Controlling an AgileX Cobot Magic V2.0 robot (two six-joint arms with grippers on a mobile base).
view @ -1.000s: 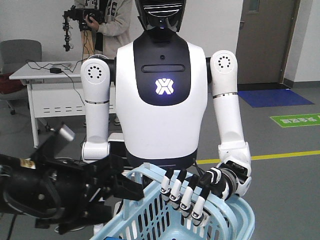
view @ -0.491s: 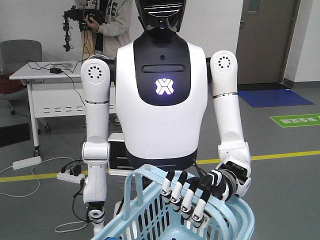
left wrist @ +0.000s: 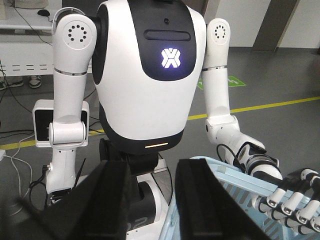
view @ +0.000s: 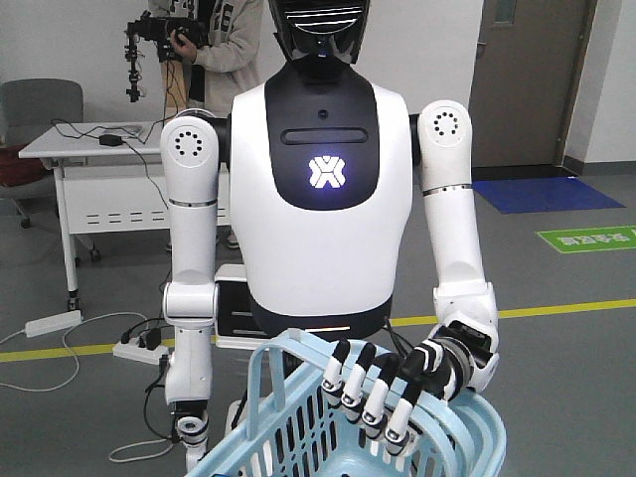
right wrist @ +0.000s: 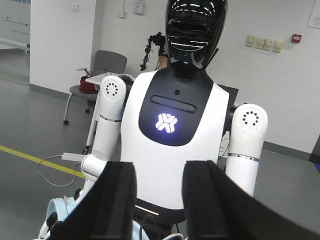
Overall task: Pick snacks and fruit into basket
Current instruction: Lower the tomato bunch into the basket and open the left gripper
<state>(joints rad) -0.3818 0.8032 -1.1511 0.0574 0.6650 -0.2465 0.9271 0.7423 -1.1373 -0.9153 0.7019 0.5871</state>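
Here, pale blue lattice plastic basket [view: 288, 437], glossy white humanoid [view: 323, 189] gripping its handle, both grippers' black fingers [left wrist: 115, 200] spread, empty.

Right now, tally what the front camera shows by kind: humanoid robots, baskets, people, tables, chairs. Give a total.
humanoid robot: 1
basket: 1
person: 1
table: 1
chair: 1
Total: 5
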